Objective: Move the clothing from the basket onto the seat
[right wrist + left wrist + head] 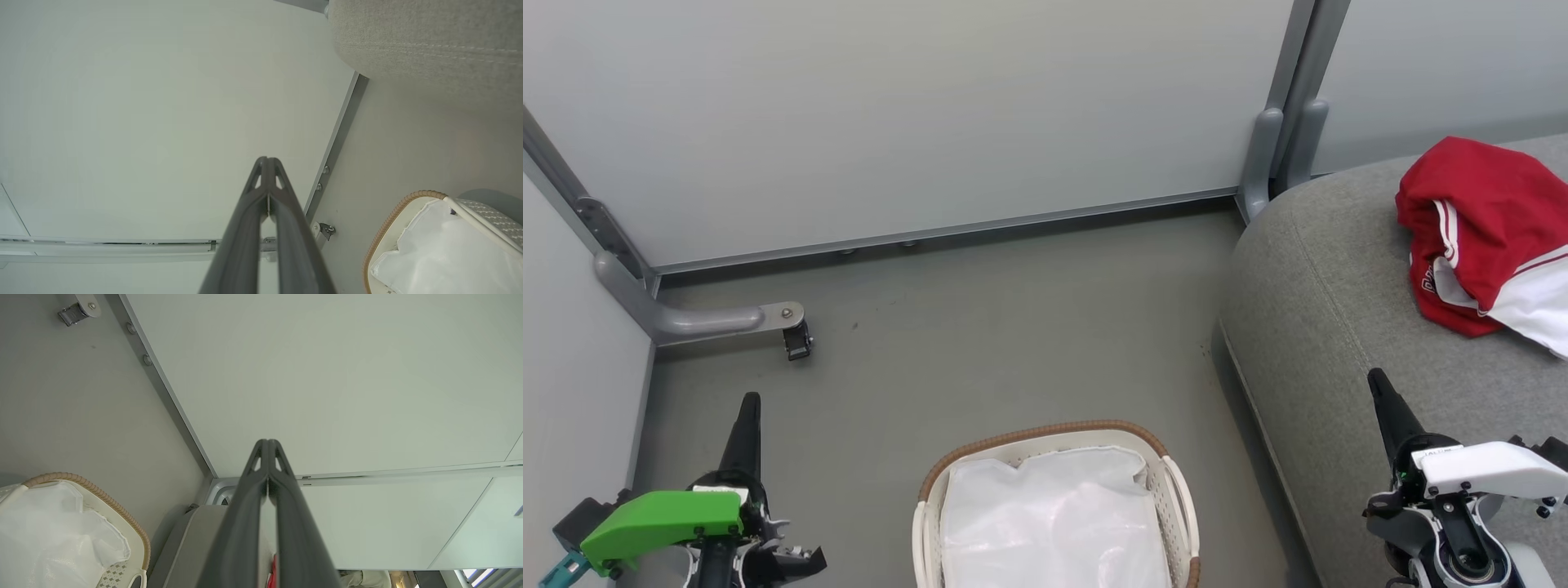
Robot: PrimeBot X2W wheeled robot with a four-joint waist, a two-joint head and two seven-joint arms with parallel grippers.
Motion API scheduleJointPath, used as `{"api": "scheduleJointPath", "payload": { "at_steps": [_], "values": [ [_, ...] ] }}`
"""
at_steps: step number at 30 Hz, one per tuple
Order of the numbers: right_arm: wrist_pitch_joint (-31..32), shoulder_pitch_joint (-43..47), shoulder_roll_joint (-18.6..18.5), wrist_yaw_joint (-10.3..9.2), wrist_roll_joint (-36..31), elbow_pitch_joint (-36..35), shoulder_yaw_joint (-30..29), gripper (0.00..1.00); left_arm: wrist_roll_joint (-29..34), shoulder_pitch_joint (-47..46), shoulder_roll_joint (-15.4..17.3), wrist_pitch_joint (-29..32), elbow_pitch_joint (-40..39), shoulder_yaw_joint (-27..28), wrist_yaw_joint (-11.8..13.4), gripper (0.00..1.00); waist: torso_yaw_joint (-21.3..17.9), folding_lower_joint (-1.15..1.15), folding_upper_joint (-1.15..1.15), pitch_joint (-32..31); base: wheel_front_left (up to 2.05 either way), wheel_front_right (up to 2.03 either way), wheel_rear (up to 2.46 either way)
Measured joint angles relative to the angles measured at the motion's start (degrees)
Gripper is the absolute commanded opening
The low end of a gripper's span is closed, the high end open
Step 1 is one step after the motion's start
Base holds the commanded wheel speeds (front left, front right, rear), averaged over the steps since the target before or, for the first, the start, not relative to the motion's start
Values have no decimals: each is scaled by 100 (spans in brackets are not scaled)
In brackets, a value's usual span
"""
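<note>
Red clothing [1474,212] lies crumpled on the grey seat [1323,310]; the basket [1045,430] seems to hold just its white liner [1045,523]. The fabric looks soft, light and limp: pinch a raised fold. The left claw [749,400] and right claw [1377,377] are closed, empty.

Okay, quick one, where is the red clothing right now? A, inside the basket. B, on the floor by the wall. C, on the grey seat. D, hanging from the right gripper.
C: the clothing lies bunched on the seat, while the basket on the floor shows a white liner and nothing red.
</note>
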Motion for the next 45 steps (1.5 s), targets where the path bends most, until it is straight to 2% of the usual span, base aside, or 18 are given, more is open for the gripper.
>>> {"api": "scheduleJointPath", "payload": {
  "at_steps": [21,45],
  "values": [
    [225,4,-7,-2,912,-52,-73,0,-766,-75,1,238,-51,132,-25,0,-80,0,0,-26,0,0,0],
    [225,5,-8,-2,912,-54,-75,0,-768,-91,1,240,-54,141,-29,0,-80,0,0,-26,0,0,0]
  ]
}}
